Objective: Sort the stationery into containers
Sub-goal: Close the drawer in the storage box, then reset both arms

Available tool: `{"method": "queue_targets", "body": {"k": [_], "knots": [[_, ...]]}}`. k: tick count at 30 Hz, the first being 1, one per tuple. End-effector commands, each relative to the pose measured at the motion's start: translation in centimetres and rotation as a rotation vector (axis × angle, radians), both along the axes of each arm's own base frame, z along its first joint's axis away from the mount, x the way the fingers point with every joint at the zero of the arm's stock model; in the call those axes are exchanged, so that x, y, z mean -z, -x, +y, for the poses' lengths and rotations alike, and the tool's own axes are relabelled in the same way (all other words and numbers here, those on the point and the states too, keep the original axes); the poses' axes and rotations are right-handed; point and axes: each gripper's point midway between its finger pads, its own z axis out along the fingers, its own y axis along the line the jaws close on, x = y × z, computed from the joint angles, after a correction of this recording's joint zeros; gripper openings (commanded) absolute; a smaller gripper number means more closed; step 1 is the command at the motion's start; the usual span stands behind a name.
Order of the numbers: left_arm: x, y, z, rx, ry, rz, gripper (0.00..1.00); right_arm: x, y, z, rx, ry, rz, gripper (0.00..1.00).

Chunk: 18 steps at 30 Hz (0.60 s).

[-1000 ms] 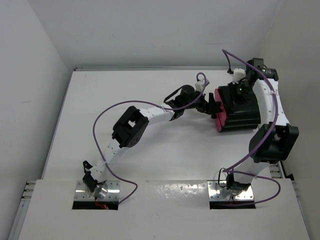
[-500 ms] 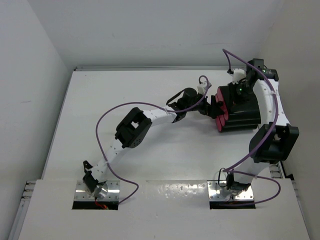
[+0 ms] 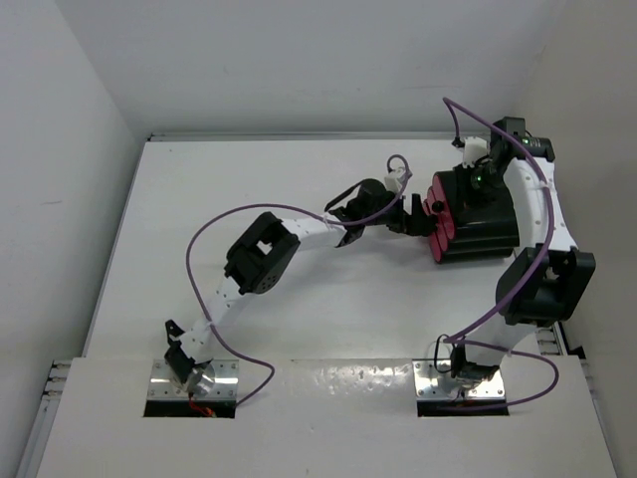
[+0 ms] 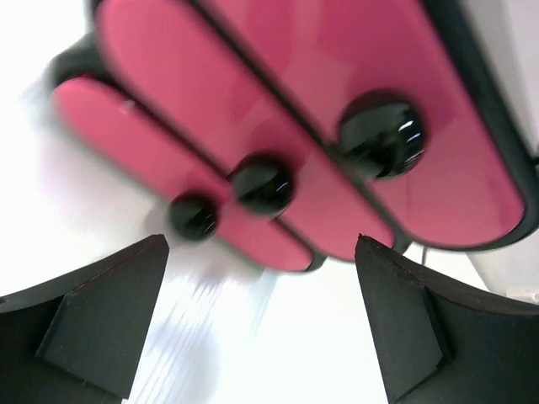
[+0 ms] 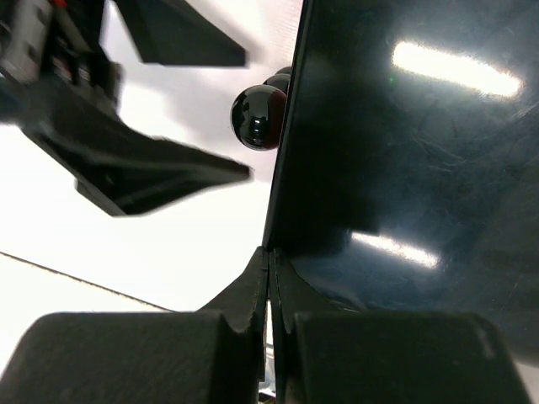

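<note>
The containers are magenta-red drawers (image 3: 435,214) with round black knobs, stacked in a black box (image 3: 488,229) at the right of the table. In the left wrist view three drawer fronts (image 4: 278,101) look shut, with their knobs (image 4: 381,135) in a row. My left gripper (image 3: 415,212) is open and empty, just left of the drawer fronts (image 4: 261,244). My right gripper (image 3: 476,183) is shut, its tips (image 5: 269,251) resting on the box's glossy top (image 5: 404,168) near the front edge. No stationery is in view.
Purple cables (image 3: 214,234) loop over both arms. The right arm (image 3: 542,279) curves round the box's right side. The table's back wall edge (image 3: 299,136) lies behind. The left gripper's fingers (image 5: 152,168) show beyond a knob (image 5: 257,118) in the right wrist view.
My left gripper pushed in toward the drawer fronts, then drew back a little to the left. The right arm has not moved.
</note>
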Motion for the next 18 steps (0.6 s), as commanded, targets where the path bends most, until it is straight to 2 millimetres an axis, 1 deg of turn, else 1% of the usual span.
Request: {"method": "queue_targets", "body": {"k": [1, 2, 3, 4, 5, 6, 7, 8, 9, 10, 11, 12, 13, 14, 15, 16, 17, 18], "knots": [[-8.5, -1.8, 2.9, -0.044, 0.067, -0.106, 1.00, 2.9, 2.8, -0.6, 0.004, 0.027, 0.188, 0.00], [-9.0, -2.3, 3.9, -0.055, 0.050, -0.131, 1.00, 2.6, 2.6, -0.7, 0.006, 0.029, 0.177, 0.00], [-9.5, -1.8, 4.9, -0.052, 0.022, -0.128, 1.00, 1.8, 1.9, -0.8, 0.012, 0.033, 0.143, 0.00], [-9.9, -1.6, 5.8, -0.055, 0.013, -0.130, 1.00, 1.2, 1.4, -0.9, 0.011, 0.036, 0.123, 0.00], [-10.0, -1.7, 6.9, -0.060, 0.001, -0.128, 1.00, -0.1, 0.6, -1.1, 0.018, 0.043, 0.082, 0.00], [-10.1, -1.1, 8.6, -0.057, -0.039, -0.128, 1.00, -0.9, 0.2, -1.1, 0.023, 0.043, 0.056, 0.01], [-10.3, -0.8, 9.5, -0.054, -0.060, -0.132, 1.00, -2.2, -0.7, -1.1, 0.023, 0.043, 0.010, 0.05], [-10.4, -0.5, 10.5, -0.050, -0.081, -0.136, 1.00, -3.0, -0.8, -1.0, 0.027, 0.040, -0.005, 0.10], [-11.5, 0.2, 11.9, -0.048, -0.096, -0.149, 1.00, -3.7, -1.0, -0.8, 0.027, 0.028, -0.024, 0.16], [-10.5, 0.1, 13.9, -0.023, -0.165, -0.152, 1.00, -5.1, -1.4, -0.8, 0.030, 0.028, -0.065, 0.28], [-10.3, 0.4, 15.0, 0.001, -0.197, -0.157, 1.00, -5.8, -1.5, -0.6, 0.033, 0.020, -0.084, 0.34], [-9.3, 1.3, 16.9, 0.038, -0.287, -0.154, 1.00, -6.9, -1.4, -0.3, 0.035, 0.005, -0.116, 0.39], [-9.0, 0.6, 19.0, 0.018, -0.338, -0.143, 1.00, -7.7, -1.6, -0.1, 0.036, -0.006, -0.148, 0.50], [-9.1, 0.6, 20.6, 0.007, -0.374, -0.141, 1.00, -8.4, -1.7, 0.2, 0.038, -0.017, -0.175, 0.56], [-7.3, 1.1, 22.9, 0.003, -0.448, -0.098, 1.00, -9.0, -1.7, 0.6, 0.047, -0.035, -0.196, 0.60], [-6.7, 0.1, 25.7, -0.040, -0.474, -0.072, 1.00, -10.3, -1.7, 1.1, 0.045, -0.058, -0.247, 0.64], [-7.4, 0.2, 27.5, -0.064, -0.480, -0.083, 1.00, -10.9, -1.7, 1.3, 0.049, -0.072, -0.267, 0.68], [-6.7, 0.1, 29.5, -0.093, -0.520, -0.073, 1.00, -11.4, -1.6, 1.6, 0.066, -0.091, -0.284, 0.70]]}}
